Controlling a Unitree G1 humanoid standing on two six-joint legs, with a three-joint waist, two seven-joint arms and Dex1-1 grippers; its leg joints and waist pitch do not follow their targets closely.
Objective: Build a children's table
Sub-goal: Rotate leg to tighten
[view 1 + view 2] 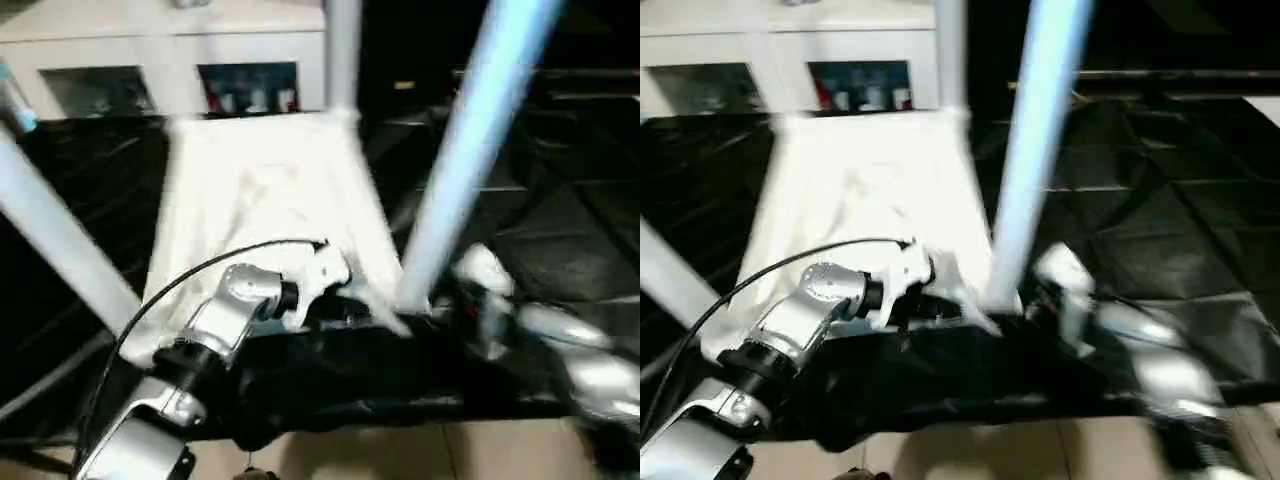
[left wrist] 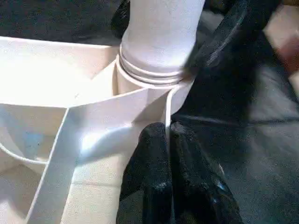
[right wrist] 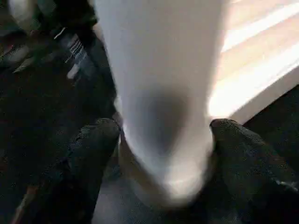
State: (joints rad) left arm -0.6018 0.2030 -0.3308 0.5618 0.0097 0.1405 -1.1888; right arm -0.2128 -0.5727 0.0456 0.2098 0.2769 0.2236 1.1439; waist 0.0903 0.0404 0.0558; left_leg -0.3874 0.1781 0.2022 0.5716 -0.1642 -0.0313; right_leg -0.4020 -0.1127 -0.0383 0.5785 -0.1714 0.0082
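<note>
The children's table lies upside down: its white tabletop (image 1: 270,190) shows the ribbed underside. Four white legs stand up from it, one at each corner (image 1: 342,50). My left gripper (image 2: 167,133) is shut on the thin rim wall just beside the near right corner socket (image 2: 149,79). In that socket sits a leg (image 2: 163,32). My right gripper (image 3: 166,135) reaches around this leg near its base, one finger close on each side, jaws open.
A black plastic sheet (image 1: 560,200) covers the surface under the table. White cabinets with glass fronts (image 1: 160,60) stand at the back. Tan floor (image 1: 400,450) runs along the near edge. A black cable (image 1: 180,280) arcs over my left forearm.
</note>
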